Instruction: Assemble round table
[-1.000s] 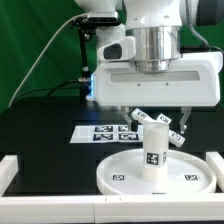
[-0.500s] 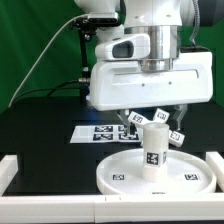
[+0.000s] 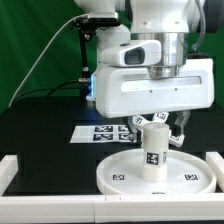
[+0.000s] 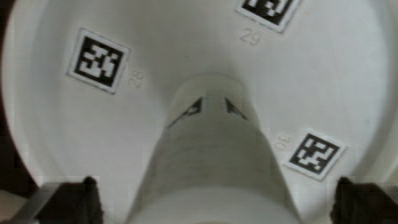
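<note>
While the gripper (image 4: pixel 217 198) straddles the leg (image 4: pixel 214 150), fingers apart, we should close squarely — both pads meeting it together — so it stands upright on the disc (image 4: pixel 71 130).

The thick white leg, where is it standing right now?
In the exterior view the leg stands upright at the middle of the round disc, a little toward the exterior view's right, directly under the gripper, with the marker board behind it.
</note>
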You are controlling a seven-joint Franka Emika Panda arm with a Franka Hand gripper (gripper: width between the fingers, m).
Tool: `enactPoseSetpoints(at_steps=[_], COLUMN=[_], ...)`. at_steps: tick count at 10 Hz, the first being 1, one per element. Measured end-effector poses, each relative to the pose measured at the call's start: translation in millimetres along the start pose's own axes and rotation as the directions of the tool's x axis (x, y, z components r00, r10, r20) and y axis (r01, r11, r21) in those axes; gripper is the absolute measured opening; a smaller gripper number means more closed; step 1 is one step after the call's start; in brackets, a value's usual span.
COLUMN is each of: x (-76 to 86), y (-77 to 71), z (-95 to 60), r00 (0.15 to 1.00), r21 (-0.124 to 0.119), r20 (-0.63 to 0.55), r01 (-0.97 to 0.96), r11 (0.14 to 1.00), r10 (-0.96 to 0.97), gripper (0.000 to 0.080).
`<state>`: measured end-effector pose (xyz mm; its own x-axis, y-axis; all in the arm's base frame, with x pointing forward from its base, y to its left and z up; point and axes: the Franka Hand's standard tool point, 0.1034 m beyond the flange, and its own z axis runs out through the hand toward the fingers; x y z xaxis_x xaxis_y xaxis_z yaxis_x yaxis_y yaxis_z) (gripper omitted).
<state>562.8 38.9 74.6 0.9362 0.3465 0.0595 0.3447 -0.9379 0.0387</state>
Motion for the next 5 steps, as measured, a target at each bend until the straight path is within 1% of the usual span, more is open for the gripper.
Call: enactPoseSetpoints(at_steps=[1,2,3,4,5], x=[-0.4,-0.2,-0.2,-0.3,-0.3], y=[0.3,0.1,0.1,0.1,0.0], z=[0.4,0.4,0.4,0.5,0.6], r00=[1.000,0.998,0.989,0.978,0.966], r21=[0.000,0.000,0.001,0.001,0.001], r20=[0.001,0.000,0.000,0.001,0.001], r01=[-0.023,-0.064,-0.146,-0.210,-0.257], r11=[1.000,0.998,0.989,0.978,0.966], r10=[0.023,0.064,0.146,0.210,0.257], gripper=[0.0620,0.0437,0.0437,0.0403,0.0403])
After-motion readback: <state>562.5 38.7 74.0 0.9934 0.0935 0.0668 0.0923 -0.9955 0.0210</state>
